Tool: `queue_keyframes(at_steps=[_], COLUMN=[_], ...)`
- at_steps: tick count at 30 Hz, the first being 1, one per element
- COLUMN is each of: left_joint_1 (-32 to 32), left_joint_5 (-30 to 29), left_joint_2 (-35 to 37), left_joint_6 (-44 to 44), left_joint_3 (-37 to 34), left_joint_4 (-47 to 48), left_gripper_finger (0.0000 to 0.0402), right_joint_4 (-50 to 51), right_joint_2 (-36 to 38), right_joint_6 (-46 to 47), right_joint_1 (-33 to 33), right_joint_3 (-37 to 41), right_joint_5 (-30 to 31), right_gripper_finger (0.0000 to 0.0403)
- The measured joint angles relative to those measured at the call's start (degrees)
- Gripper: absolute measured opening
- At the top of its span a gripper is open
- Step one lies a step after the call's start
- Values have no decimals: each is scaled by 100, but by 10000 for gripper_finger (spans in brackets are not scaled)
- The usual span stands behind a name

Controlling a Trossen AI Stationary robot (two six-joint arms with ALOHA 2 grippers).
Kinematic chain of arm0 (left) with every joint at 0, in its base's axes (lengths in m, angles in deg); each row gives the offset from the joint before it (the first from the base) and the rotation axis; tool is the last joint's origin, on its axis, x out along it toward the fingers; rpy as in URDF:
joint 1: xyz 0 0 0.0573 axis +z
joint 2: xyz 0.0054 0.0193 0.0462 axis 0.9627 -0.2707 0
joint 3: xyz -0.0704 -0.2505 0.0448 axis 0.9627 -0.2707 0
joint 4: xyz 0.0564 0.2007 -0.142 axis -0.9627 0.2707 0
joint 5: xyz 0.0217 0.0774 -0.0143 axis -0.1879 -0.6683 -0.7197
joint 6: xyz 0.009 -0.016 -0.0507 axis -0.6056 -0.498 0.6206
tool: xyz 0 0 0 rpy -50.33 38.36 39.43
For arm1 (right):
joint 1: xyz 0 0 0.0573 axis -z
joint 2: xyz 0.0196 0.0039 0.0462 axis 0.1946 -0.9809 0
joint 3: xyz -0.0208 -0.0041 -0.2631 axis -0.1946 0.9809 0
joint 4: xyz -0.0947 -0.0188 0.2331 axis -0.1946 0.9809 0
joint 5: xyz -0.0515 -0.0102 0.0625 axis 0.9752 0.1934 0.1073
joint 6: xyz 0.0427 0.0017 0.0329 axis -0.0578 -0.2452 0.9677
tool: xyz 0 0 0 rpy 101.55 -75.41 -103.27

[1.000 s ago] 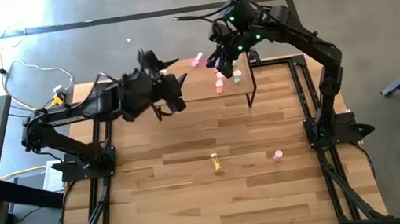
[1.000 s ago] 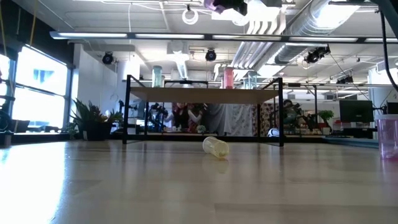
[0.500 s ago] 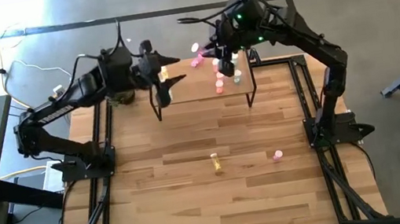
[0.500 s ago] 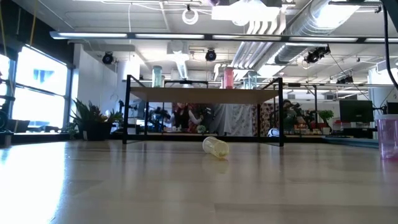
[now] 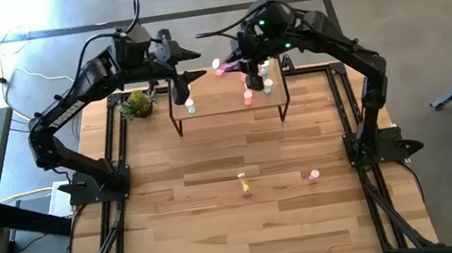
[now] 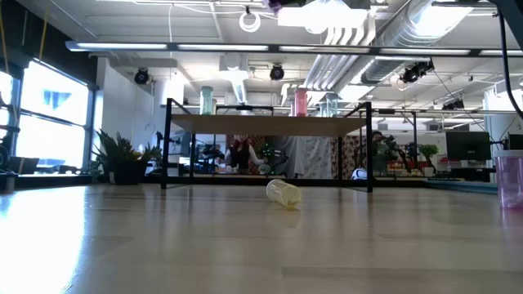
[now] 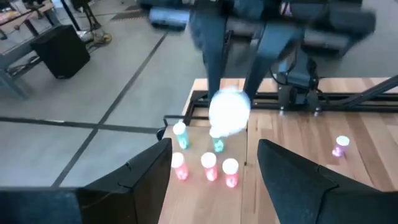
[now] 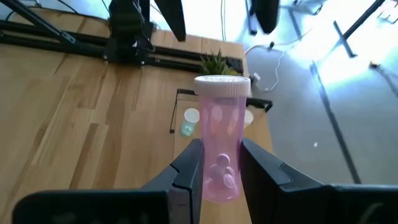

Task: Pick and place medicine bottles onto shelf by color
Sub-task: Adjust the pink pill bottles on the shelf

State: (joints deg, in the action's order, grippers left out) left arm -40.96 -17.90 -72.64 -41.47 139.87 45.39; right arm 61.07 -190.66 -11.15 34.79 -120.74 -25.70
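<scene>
The shelf (image 5: 227, 104) stands at the table's far side, with several pink and green medicine bottles upright on its top (image 7: 208, 167). A green one (image 5: 190, 107) stands near its left end. My right gripper (image 8: 221, 152) hovers over the shelf's far edge, shut on a pink bottle (image 8: 221, 143). My left gripper (image 5: 192, 65) is open and empty, above the shelf's far left corner, facing the right gripper. A yellow bottle (image 5: 243, 183) lies on its side on the table. A pink bottle (image 5: 313, 175) stands to its right. My right gripper pinches the pink bottle's body (image 8: 219, 171) between its two fingers, toward the bottom end. The pale cap (image 8: 222, 84) points away from the gripper, beyond the fingertips. The bottle is lifted clear, above the shelf.
A green-yellow pineapple-like object (image 5: 137, 104) sits at the table's far left, beside the shelf. Black rails (image 5: 345, 109) run along the table's left and right sides. The near half of the wooden table (image 5: 251, 230) holds only the two loose bottles.
My left gripper has swung from over the shelf's left front up and toward the far edge, rolling as it went, and stays open. The green bottle at the shelf's left end now shows. My right gripper has kept its place with the pink bottle.
</scene>
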Motion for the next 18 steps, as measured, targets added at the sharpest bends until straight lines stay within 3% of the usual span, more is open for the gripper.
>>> queue_keyframes(at_steps=[18], left_joint_1=[-27], left_joint_5=[267], left_joint_2=[-596], left_joint_6=[389], left_joint_3=[18], left_joint_4=[170], left_gripper_finger=[216], right_joint_4=[90], right_joint_2=[-389], right_joint_6=[85], right_joint_1=[-21], right_joint_3=[0], right_joint_5=[-22], right_gripper_finger=[73])
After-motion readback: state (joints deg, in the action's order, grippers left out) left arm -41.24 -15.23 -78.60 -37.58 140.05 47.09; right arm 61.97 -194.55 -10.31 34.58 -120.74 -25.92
